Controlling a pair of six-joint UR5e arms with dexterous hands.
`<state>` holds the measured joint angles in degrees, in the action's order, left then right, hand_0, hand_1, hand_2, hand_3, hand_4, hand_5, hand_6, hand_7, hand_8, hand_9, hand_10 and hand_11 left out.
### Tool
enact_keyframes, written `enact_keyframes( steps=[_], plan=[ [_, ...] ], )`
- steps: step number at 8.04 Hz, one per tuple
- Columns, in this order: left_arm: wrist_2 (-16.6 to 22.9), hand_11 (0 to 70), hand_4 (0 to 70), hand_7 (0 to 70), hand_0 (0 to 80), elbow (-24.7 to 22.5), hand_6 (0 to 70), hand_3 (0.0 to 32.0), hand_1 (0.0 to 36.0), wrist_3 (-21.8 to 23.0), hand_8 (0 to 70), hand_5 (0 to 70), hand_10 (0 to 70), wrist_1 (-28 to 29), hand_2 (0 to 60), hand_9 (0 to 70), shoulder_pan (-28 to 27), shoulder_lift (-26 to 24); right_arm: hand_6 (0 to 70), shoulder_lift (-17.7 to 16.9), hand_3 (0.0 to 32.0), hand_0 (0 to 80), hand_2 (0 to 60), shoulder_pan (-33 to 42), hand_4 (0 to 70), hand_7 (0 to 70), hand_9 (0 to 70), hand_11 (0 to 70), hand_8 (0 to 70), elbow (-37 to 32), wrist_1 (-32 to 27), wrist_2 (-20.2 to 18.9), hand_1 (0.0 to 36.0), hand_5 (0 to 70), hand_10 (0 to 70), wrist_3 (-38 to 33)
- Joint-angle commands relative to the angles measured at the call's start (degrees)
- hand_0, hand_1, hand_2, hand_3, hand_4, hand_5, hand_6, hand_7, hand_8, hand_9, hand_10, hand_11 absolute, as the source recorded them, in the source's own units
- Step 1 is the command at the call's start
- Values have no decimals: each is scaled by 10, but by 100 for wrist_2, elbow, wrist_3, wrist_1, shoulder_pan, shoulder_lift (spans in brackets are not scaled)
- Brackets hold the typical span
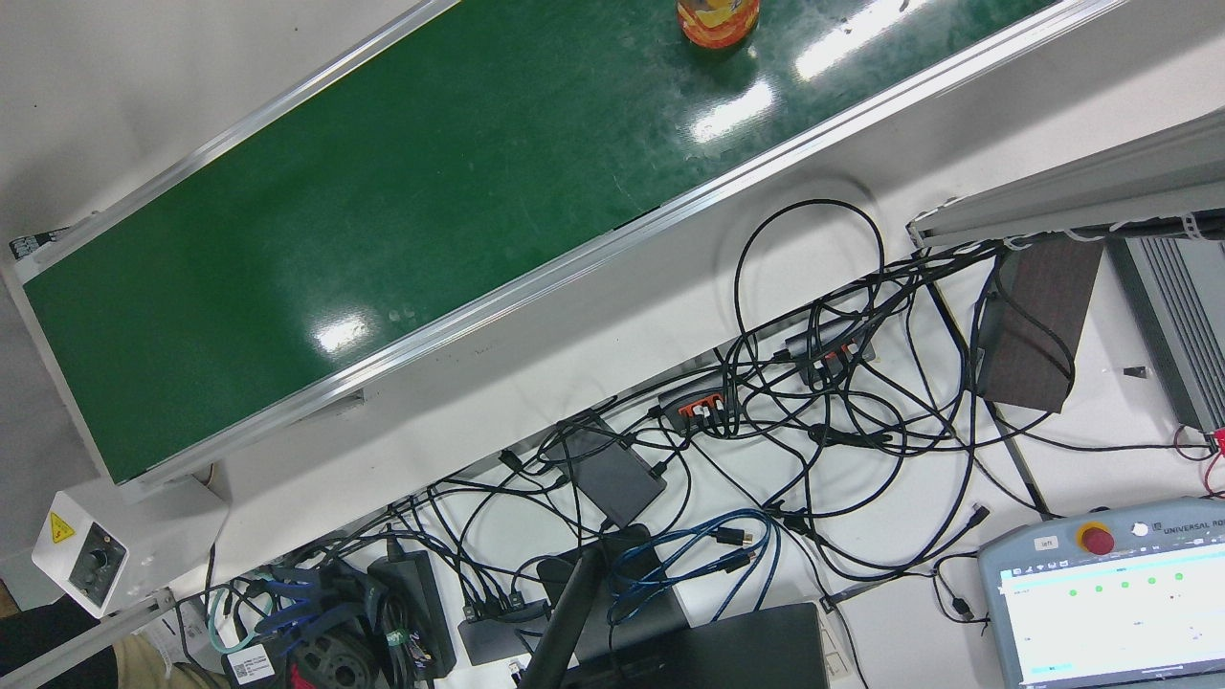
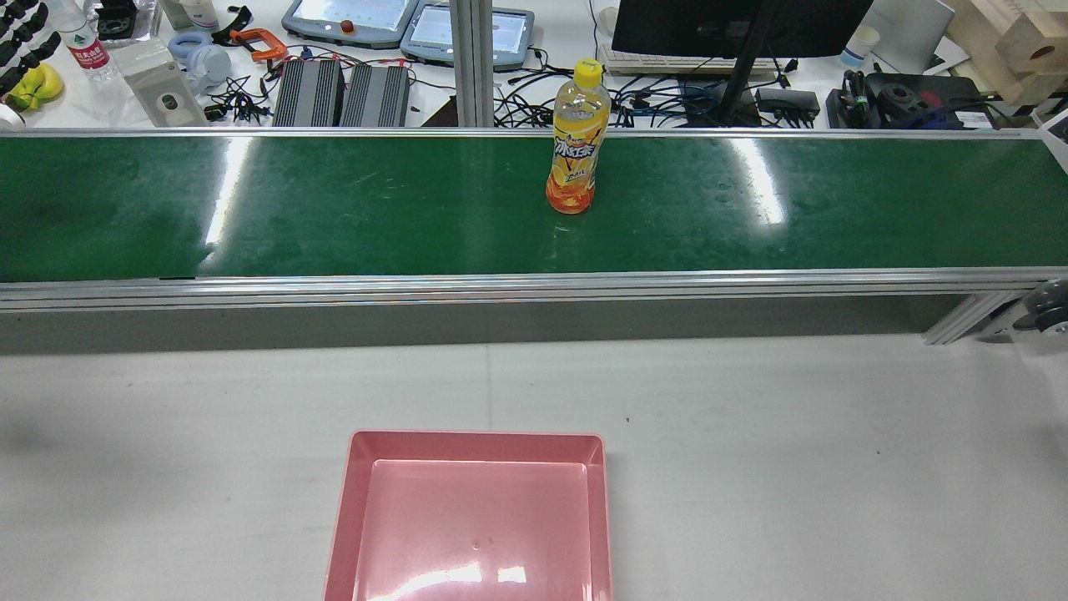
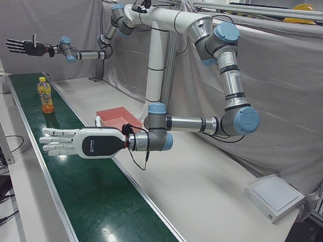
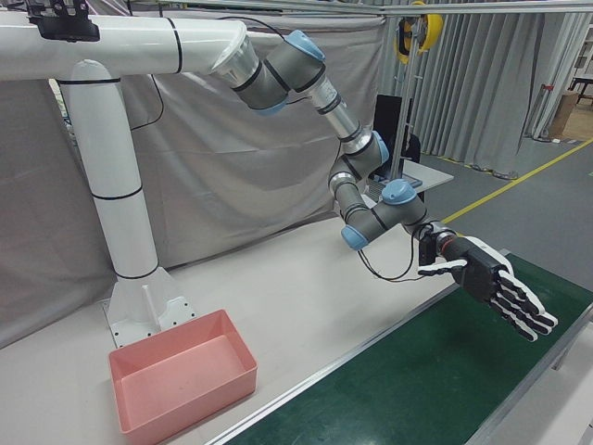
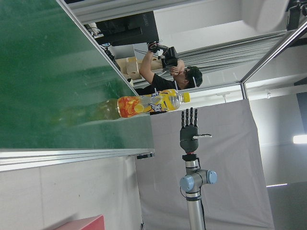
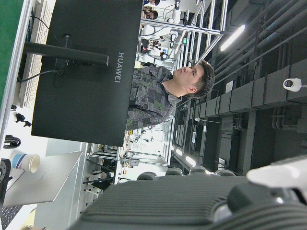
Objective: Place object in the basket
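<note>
An orange drink bottle (image 2: 577, 142) with a yellow cap stands upright on the green conveyor belt (image 2: 334, 209), near the middle of its width. It also shows in the front view (image 1: 718, 21), the left-front view (image 3: 45, 95) and the left hand view (image 5: 151, 104). The pink basket (image 2: 476, 436) sits empty on the white table before the belt. My left hand (image 3: 75, 142), white, is open and empty, held on its edge above the belt, well down the belt from the bottle. My right hand (image 3: 22, 47) is open and empty, raised beyond the bottle; it also shows in the left-front view.
Beyond the belt is a desk with tangled cables (image 1: 823, 402), teach pendants (image 2: 350, 15) and a monitor (image 2: 734, 25). The arms' white pedestal (image 4: 120, 213) stands behind the basket (image 4: 167, 332). A person (image 6: 163, 91) stands past the monitor.
</note>
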<state>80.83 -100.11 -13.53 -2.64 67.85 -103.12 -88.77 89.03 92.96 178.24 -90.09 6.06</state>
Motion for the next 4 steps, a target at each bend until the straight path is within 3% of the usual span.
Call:
enact_keyframes(
  steps=[1, 4],
  plan=[
    [-5, 44, 0, 6, 657, 0, 0, 0, 112, 0, 0, 141, 14, 0, 0, 0, 0, 2, 0, 0, 0, 0, 0, 0, 0, 0, 0, 0, 0, 3, 0, 0, 0, 0, 0, 0],
    [-5, 41, 0, 7, 655, 0, 0, 0, 112, 0, 0, 146, 12, 0, 0, 0, 0, -6, 0, 0, 0, 0, 0, 0, 0, 0, 0, 0, 0, 3, 0, 0, 0, 0, 0, 0]
  ],
)
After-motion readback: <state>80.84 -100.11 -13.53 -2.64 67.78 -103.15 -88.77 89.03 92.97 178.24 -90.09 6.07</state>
